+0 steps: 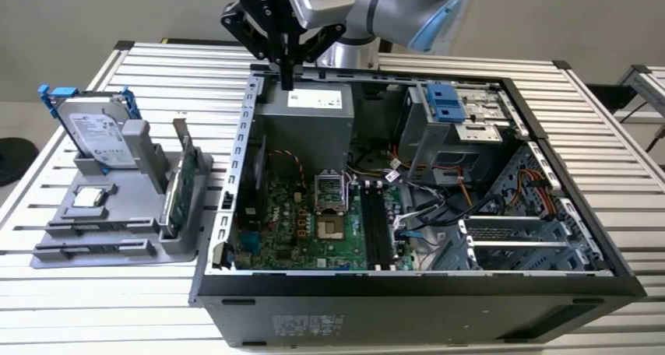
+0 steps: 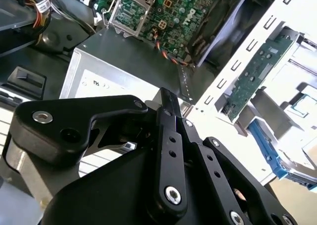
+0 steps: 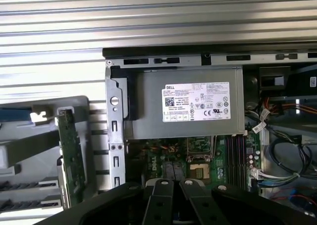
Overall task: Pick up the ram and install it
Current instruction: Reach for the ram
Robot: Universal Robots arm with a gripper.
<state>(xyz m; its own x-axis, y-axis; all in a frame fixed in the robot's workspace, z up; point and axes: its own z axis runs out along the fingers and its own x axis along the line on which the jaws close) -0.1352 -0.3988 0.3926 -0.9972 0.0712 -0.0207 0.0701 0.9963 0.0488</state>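
Note:
My gripper (image 1: 286,82) hangs above the open computer case (image 1: 416,281), over the back left corner by the grey power supply (image 1: 307,121). Its black fingers (image 2: 168,136) are pressed together with nothing showing between them. The ram is not something I can pick out in these views. The long dark memory slots (image 1: 376,230) run beside the processor socket (image 1: 327,207) on the green motherboard (image 1: 280,215); whether a stick sits in them I cannot tell. In the first wrist view the power supply (image 3: 188,106) lies straight ahead of the fingers (image 3: 162,193).
On the exterior view's left a grey stand (image 1: 114,242) holds a silver hard drive with blue rails (image 1: 99,129) and an upright green card (image 1: 179,188). Cables (image 1: 437,207) and a drive cage (image 1: 457,114) crowd the case's right half. All rests on a slatted metal table (image 1: 104,308).

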